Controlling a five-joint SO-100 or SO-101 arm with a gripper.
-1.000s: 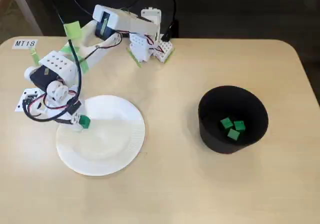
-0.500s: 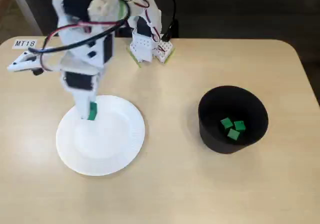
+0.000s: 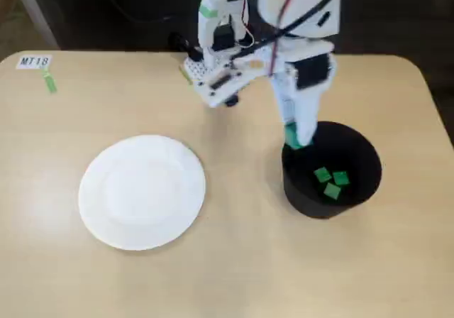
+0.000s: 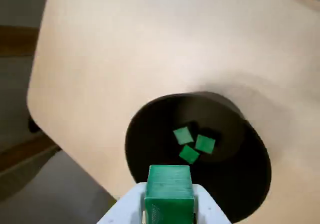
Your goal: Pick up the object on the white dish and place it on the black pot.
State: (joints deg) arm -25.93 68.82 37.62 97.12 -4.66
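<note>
Inside black pot (image 3: 305, 190): three cubes (image 3: 330, 183); fingers (image 3: 294, 137) pinching one cube (image 4: 169, 186).

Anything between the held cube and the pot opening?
Nothing visible. The gripper holds the green cube above the near rim of the black pot; the opening is uncovered, with three cubes on its floor.

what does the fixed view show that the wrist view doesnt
Only the fixed view shows the whole empty white dish, the MT18 label and the arm's body. Only the wrist view shows the held green cube close up, clamped in the pincer, and the table edge with floor beyond. Both show the black pot holding three green cubes, with the pincer above its rim.
</note>
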